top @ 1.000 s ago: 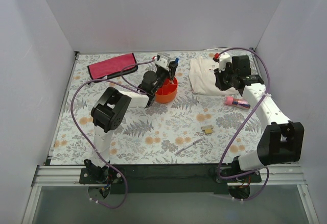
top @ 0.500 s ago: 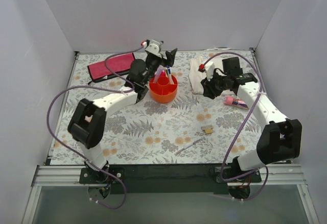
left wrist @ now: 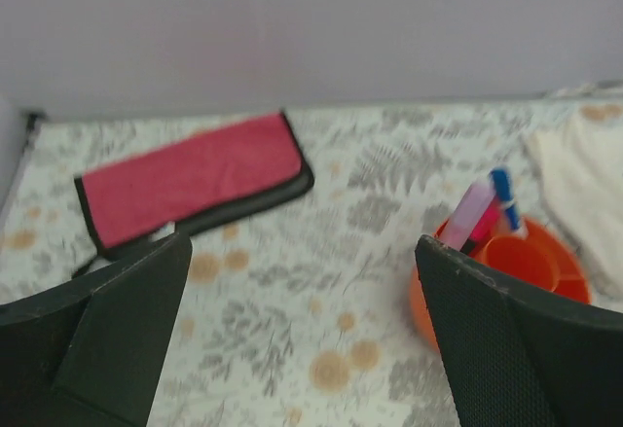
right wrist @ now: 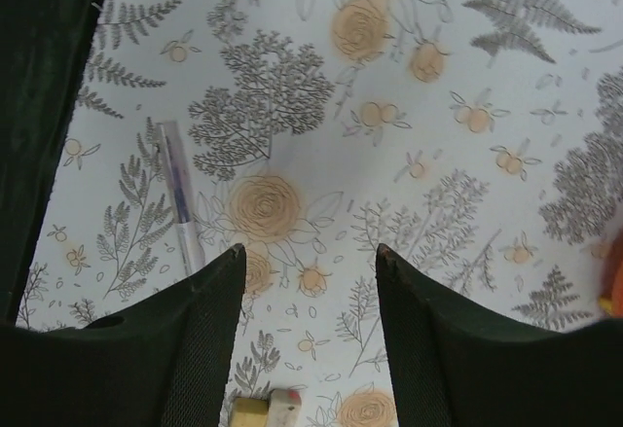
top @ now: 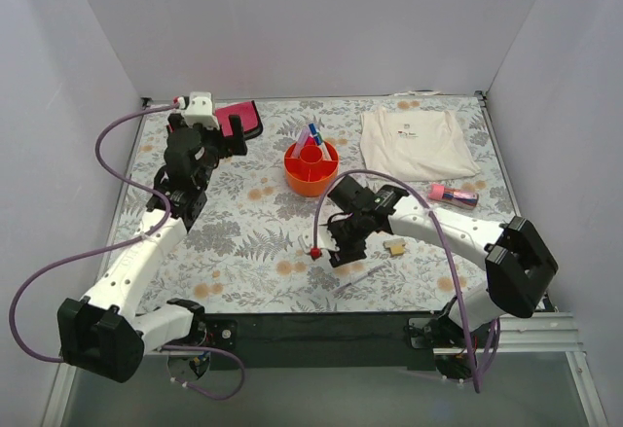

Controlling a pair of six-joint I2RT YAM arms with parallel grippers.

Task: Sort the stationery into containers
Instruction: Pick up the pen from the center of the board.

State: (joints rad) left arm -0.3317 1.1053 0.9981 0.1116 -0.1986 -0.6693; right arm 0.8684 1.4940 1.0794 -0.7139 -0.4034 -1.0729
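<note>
Tub point(top: 311, 167) sits at the back centre of the table point(top: 243, 242); a lilac-pink highlighter point(left wrist: 471, 215) and a blue-capped marker point(left wrist: 503, 195) are stood in it, leaning over the rim. The left gripper point(top: 216, 135) was at the tub half a second ago and has been pulled well back to the left, beside the pink case point(top: 241, 119). In its wrist view the left gripper point(left wrist: 302, 252) is seen spread wide with nothing held, so that drop-off is judged done. The right gripper point(top: 343, 247) has been swung from the white cloth point(top: 417, 142) to front centre. That puts it over the loose items: the grey pen point(top: 360, 276) just in front of it, the tan block point(top: 395, 246) just beside it, and a thick pink-and-dark cylinder point(top: 453, 194) further right, untouched. In the right wrist view the right gripper point(right wrist: 309, 252) is parted and empty. The pen point(right wrist: 181, 198) lies flat on the table off to one side of the gap, not between the tips. The tan block point(right wrist: 268, 409) is only partly seen at the bottom edge. The tan block is judged the likely next pick. Three items are left to sort.
</note>
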